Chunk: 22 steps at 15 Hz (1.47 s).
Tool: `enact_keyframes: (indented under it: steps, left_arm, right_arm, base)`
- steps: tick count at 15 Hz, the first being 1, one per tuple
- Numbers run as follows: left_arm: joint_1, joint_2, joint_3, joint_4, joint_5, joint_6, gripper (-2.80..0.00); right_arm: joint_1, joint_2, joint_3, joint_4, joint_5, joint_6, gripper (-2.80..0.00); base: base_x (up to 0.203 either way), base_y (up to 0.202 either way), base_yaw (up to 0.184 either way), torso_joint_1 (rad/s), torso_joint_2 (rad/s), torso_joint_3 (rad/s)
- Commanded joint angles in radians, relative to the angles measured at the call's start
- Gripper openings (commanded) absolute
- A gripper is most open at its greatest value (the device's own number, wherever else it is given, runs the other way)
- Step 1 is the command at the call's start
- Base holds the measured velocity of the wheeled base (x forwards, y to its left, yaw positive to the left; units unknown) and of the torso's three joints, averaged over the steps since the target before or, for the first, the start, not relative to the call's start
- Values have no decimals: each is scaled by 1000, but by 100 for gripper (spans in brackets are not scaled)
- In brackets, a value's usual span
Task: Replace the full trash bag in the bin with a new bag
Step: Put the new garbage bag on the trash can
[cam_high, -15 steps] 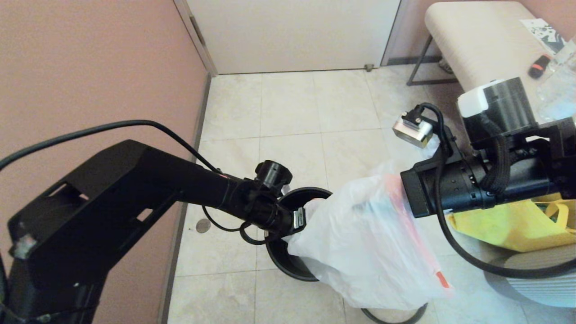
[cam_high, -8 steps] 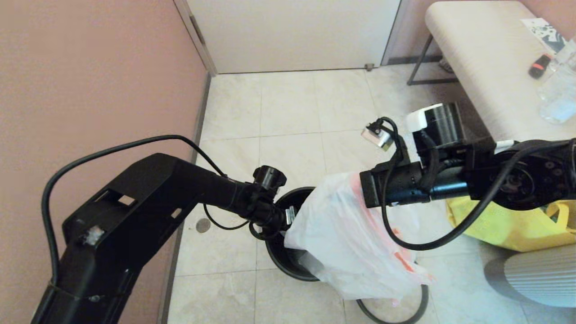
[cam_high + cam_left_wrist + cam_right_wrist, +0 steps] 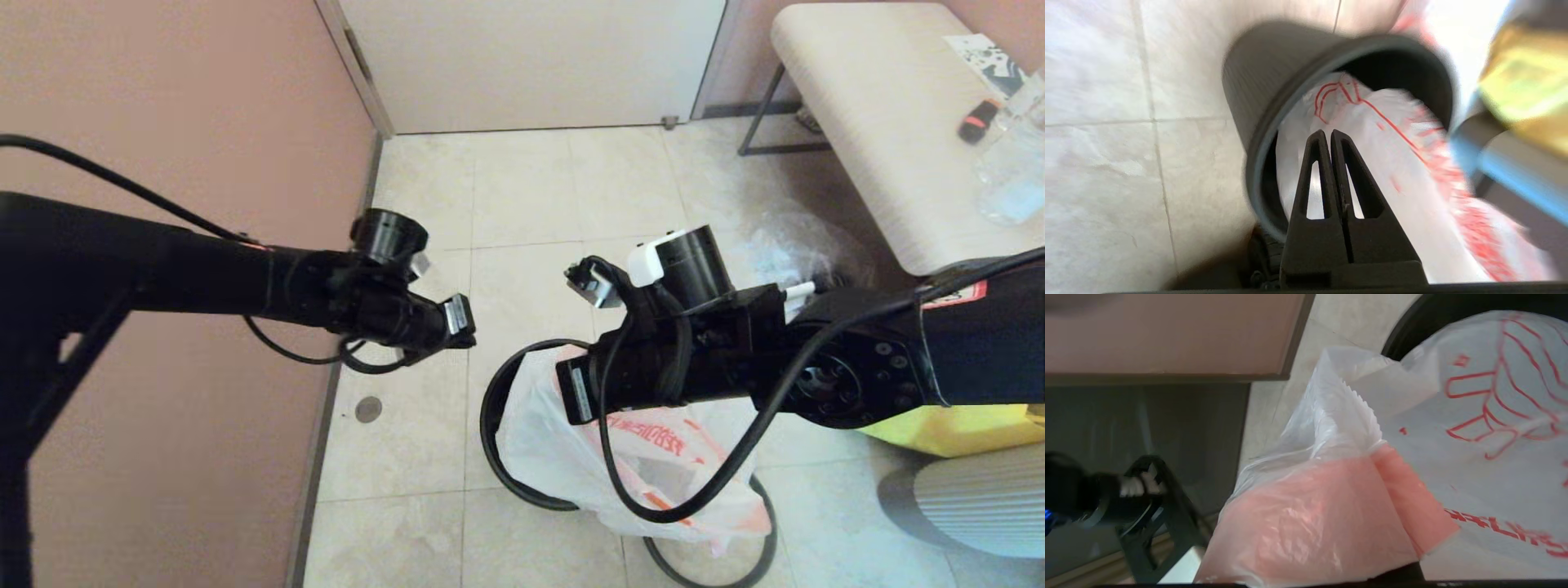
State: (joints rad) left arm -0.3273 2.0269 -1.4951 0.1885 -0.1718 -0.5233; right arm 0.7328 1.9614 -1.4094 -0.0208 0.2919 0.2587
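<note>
Tile floor (image 3: pixel 522 204) w/ bin (image 3: pixel 494 408), hoop (image 3: pixel 763 547)

Two matte-black arms, looped with black cables; left gripper (image 3: pixel 1328 136) had slotted, tapered black fingers (image 3: pixel 1312 179); white-capped black cylinder (image 3: pixel 682 255) topped the right wrist.

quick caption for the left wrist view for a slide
Left gripper, fingers shut and empty, points at the black bin holding a white plastic bag with red print.

Left arm: black, reached level from the left; left claw (image 3: pixel 1328 136) had fingers pressed together, holding nothing. Right arm: black, cable-wrapped, reached in from the right; right claw (image 3: pixel 1392 575) was clamped on plastic film.
</note>
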Motion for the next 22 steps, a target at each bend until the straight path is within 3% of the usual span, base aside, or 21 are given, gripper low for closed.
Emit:
enact_keyframes:
  steps: [1, 2, 7, 11, 13, 17, 18, 19, 22]
  left_arm:
    - [63, -151, 30, 4, -26, -2, -280]
    - [85, -177, 8, 27, -38, 1, -280]
    - [159, -215, -218, 425, -73, 71, -280]
    - [188, -218, -420, 773, -86, 146, -280]
    - [206, -233, -439, 818, -161, 164, -280]
    - [198, -228, -439, 816, -169, 174, -280]
    - [196, -223, -439, 817, -169, 173, -280]
    - [194, -213, -439, 818, -169, 172, -280]
    - [182, -219, -438, 821, -170, 171, -280]
  right_arm:
    - [26, 65, -85, 19, -26, -3, -280]
    - [39, 91, -143, 48, -37, -6, -280]
    - [100, 313, -506, 250, -162, -66, -280]
    - [143, 386, -557, 314, -292, -211, -280]
    - [153, 400, -557, 304, -308, -284, -280]
    - [155, 371, -543, 289, -310, -293, -280]
    - [154, 349, -524, 294, -310, -295, -46]
    - [154, 312, -491, 298, -310, -298, 0]
    - [176, 205, -369, 336, -342, -309, 0]
  base:
    - [0, 0, 0, 0, 0, 0]
    - [0, 0, 0, 0, 0, 0]
    - [0, 0, 0, 0, 0, 0]
    - [0, 0, 0, 0, 0, 0]
    - [0, 0, 0, 0, 0, 0]
    - [0, 0, 0, 0, 0, 0]
    - [0, 0, 0, 0, 0, 0]
    - [0, 0, 0, 0, 0, 0]
    - [0, 0, 0, 0, 0, 0]
